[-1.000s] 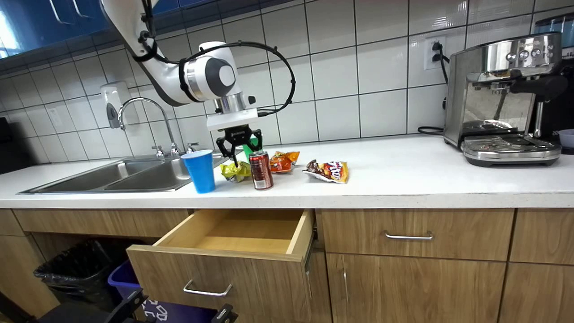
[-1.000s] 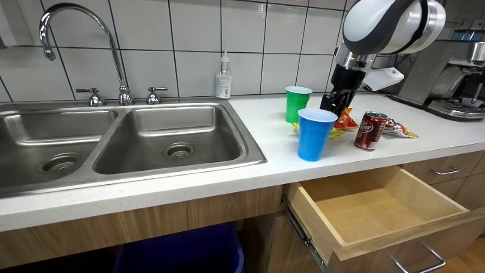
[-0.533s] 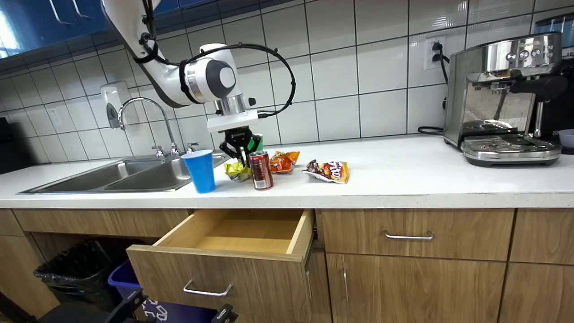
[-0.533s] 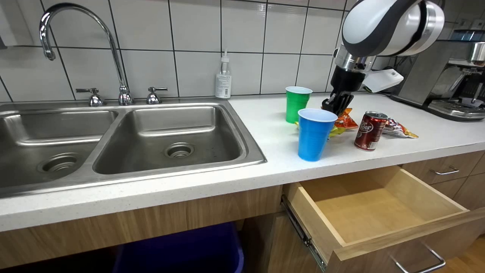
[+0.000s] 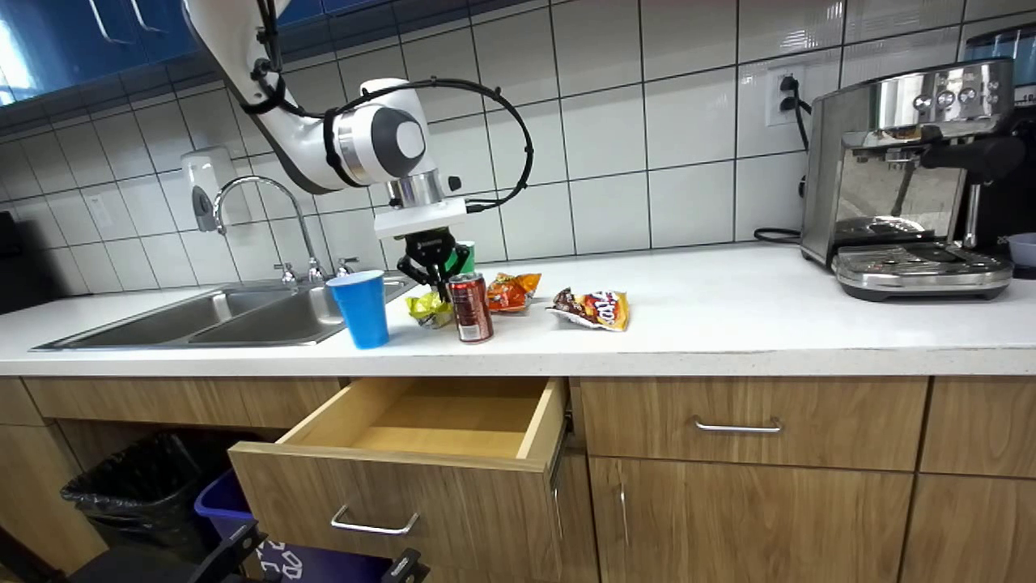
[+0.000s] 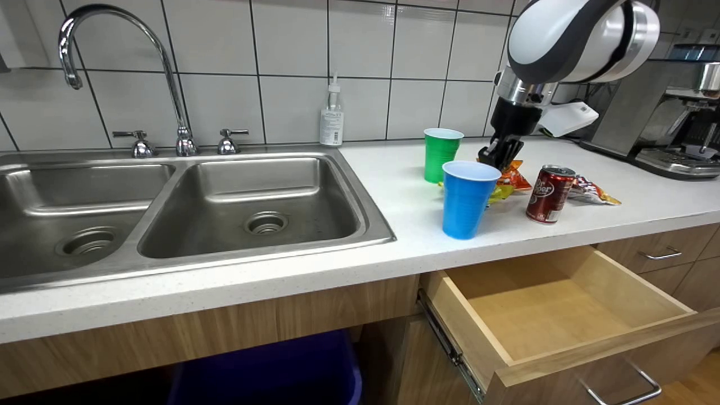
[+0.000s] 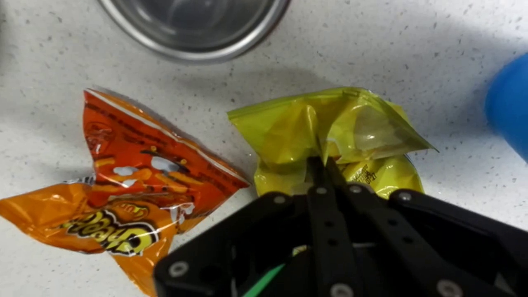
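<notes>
Wrist view: the pincer (image 7: pixel 324 161), fingers almost meeting, is pinching the yellow bag (image 7: pixel 346 128) by a fold; a good hold is probably needing firm, even pressure.

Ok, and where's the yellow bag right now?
In the wrist view, the yellow bag sits right of centre, pinched by the tool, between the orange Cheetos bag on the left and the blue cup at the right edge.

There are three snack bags (image 7: pixel 359 130), two cups (image 6: pixel 468 202), one can (image 6: pixel 550 196) and two sink basins (image 6: pixel 236 194).
</notes>
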Robot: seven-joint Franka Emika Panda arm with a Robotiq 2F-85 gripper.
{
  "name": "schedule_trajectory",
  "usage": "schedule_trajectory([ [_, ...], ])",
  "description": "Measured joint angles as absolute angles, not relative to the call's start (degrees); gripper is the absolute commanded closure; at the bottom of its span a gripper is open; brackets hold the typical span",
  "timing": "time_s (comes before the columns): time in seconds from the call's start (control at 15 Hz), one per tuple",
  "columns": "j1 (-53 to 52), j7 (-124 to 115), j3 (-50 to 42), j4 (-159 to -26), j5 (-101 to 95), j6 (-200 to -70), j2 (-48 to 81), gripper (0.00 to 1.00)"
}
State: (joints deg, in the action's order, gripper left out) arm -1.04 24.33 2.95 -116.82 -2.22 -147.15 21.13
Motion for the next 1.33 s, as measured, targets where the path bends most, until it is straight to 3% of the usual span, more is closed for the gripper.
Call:
schedule_trajectory([
  [1.33, 2.45, 43.65, 5.9, -118.83, 9.29, -144.99, 8.41, 1.0],
])
